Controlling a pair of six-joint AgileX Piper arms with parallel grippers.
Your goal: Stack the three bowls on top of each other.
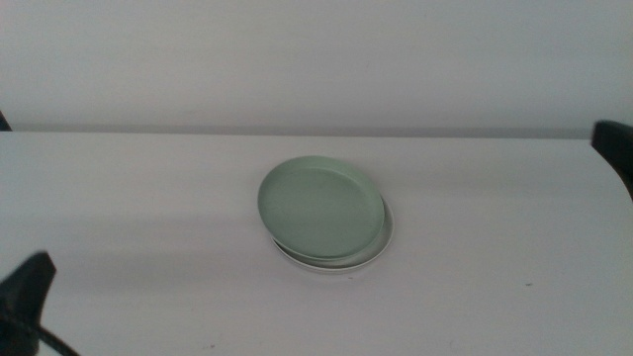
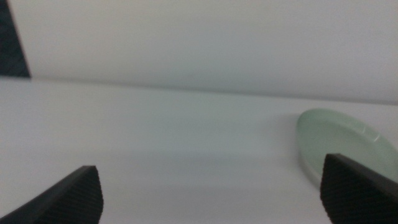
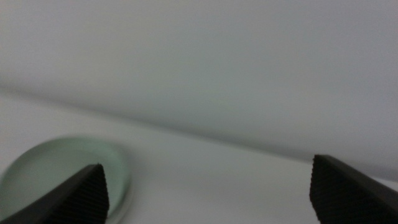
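One mint green bowl [image 1: 319, 206] tops one white bowl [image 1: 381, 247]; two bowls visible.

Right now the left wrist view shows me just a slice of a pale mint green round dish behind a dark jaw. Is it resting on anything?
Observer: Yes. In the middle view the pale mint green round dish lies on a white round dish, whose rim peeks out beneath.
Operator: Any grey dish around?
Observer: None lies apart on the white table. I cannot tell whether one hides inside the stack.
Operator: And the other arm?
Observer: The right wrist view shows the right gripper open and empty, clear of the stack, like your left gripper.
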